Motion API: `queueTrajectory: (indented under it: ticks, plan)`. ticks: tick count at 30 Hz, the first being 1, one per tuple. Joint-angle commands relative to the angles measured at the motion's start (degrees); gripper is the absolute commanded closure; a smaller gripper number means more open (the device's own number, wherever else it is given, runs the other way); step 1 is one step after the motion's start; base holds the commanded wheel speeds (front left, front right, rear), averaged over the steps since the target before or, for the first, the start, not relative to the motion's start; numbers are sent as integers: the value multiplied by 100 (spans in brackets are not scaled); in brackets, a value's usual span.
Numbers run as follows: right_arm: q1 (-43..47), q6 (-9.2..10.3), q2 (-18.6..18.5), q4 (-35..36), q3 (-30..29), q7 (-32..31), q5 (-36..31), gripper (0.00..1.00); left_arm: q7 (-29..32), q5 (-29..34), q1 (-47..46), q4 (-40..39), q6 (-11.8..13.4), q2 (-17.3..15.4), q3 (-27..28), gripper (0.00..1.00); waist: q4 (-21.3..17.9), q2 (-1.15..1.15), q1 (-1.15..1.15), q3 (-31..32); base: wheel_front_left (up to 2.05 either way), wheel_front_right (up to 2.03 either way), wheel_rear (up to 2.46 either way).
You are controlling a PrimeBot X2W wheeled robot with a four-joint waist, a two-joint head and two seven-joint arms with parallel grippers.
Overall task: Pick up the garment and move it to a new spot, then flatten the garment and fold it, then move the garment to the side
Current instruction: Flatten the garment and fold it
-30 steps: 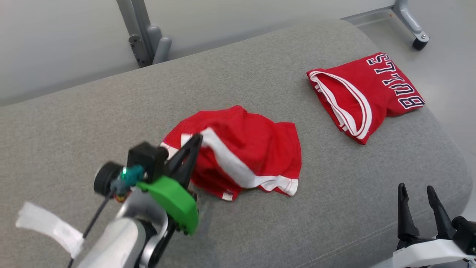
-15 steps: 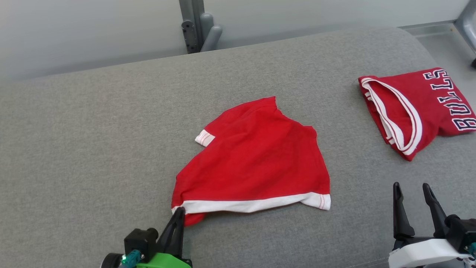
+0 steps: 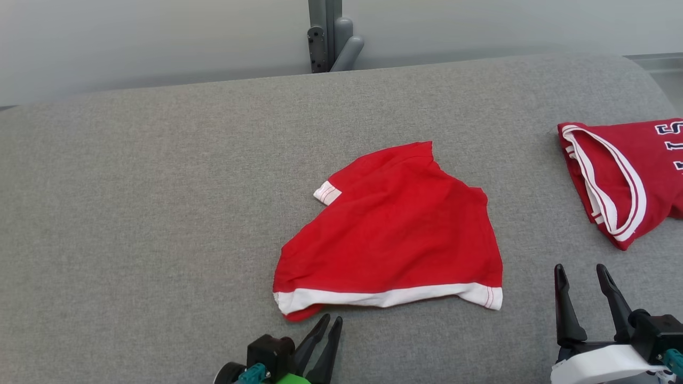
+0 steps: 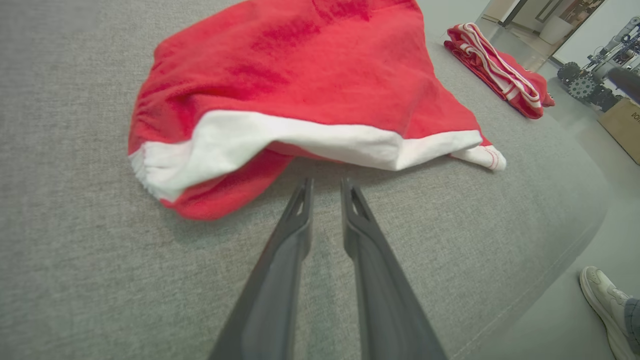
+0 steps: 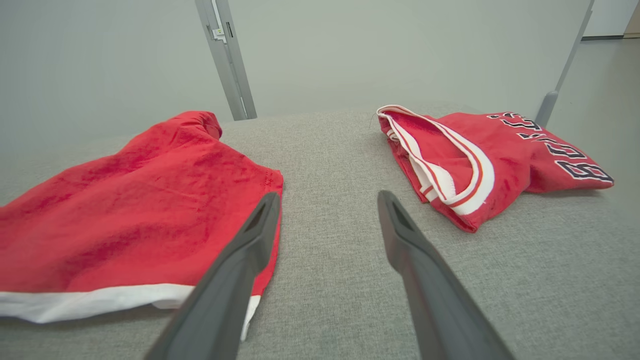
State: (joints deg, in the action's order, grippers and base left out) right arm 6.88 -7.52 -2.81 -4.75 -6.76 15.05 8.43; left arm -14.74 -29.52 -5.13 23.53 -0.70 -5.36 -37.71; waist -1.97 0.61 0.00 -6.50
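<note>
Left gripper point(image 3: 332, 318): released the hem point(image 3: 384, 296), backing toward cushion's point(image 3: 133, 213) near edge, fingers point(image 4: 295, 225) slightly apart, empty. Right gripper point(image 3: 579, 269): waiting, wide apart. Garment point(image 3: 395, 234): lying mid-cushion; flattening likely needing both hem corners pulled outward.

Red garment point(image 3: 395, 234) with white hem, rumpled, flat on grey cushion point(image 3: 160, 213)

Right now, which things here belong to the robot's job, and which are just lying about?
In the job: red garment with white hem; grey cushion under it.
Lying about: folded Bulls jersey; metal post; a person's shoe.
</note>
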Motion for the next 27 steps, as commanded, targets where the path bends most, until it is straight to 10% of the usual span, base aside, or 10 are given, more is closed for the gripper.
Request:
queueTrajectory:
  ticks: [1,5,8,17,27]
  plan:
    - [47,6,-17,-7,15,17,-37,0,-33,32,-125,63,-30,-7,-6,60,-28,-61,0,-25,0,0,0]
    - [24,6,-17,20,27,17,-20,0,-48,4,-186,183,-37,53,55,51,-87,-61,0,-74,0,0,0]
    - [57,6,-18,59,-4,17,-54,0,-56,32,-164,8,62,34,279,0,-123,-61,0,-107,0,0,0]
    - [116,6,-17,417,-85,17,-260,0,-43,941,545,-1580,378,-75,1590,0,-36,-61,0,37,0,0,0]
    - [247,6,-135,548,83,17,-389,0,-43,1589,1231,-1955,71,43,2647,0,271,-61,0,383,0,0,0]
